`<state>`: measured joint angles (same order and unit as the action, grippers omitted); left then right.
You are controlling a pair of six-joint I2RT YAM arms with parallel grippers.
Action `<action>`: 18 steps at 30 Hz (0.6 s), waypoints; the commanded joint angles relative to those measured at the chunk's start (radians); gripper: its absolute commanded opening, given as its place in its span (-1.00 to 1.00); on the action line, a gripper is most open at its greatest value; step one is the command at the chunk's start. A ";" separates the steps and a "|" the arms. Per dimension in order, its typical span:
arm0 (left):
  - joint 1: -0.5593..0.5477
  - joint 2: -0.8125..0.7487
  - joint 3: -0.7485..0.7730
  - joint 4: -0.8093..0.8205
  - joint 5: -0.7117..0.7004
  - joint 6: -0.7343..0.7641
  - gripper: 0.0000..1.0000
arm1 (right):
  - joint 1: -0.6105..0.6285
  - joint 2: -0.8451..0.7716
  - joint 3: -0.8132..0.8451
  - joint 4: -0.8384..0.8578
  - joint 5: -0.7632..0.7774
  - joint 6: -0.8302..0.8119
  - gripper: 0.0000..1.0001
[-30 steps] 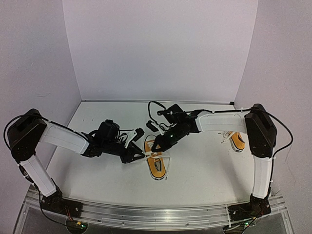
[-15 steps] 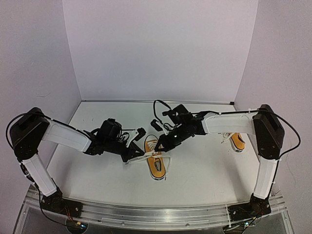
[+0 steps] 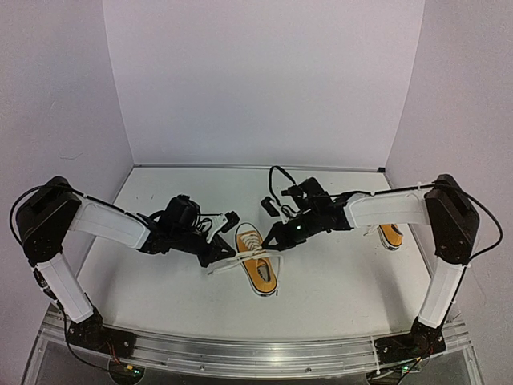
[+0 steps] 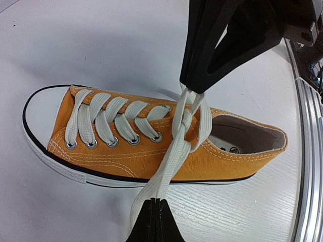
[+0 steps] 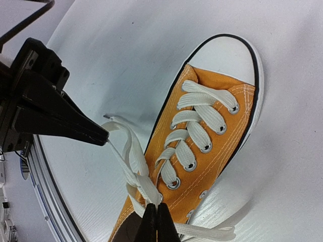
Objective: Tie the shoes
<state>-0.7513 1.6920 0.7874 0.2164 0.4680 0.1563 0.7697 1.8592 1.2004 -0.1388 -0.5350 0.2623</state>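
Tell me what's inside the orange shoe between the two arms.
The shoe shows a pale lining and insole with a small printed mark. Further forward is hidden under the laces.

The left arm (image 3: 104,226) and the right arm (image 3: 393,210) are built alike, with smooth white casings over the long links and bulky black housings at the joints. Thin black cables (image 3: 276,172) loop loosely along each one. Their black bases (image 3: 84,329) are fixed to a silver metal rail (image 3: 256,353). The fingers (image 4: 202,40) are matte black wedges that taper to narrow tips.
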 commanded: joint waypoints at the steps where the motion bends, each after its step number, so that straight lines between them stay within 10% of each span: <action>1: 0.007 -0.009 0.042 -0.002 -0.020 0.028 -1.00 | -0.009 -0.049 -0.036 0.155 -0.035 0.088 -1.00; 18: -0.111 -0.162 0.026 -0.012 -0.114 0.412 -0.38 | -0.009 -0.019 -0.067 0.241 -0.072 0.150 -1.00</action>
<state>-0.8232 1.4980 0.7723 0.2356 0.3883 0.4123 0.7662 1.8568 1.1327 0.0496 -0.5927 0.3952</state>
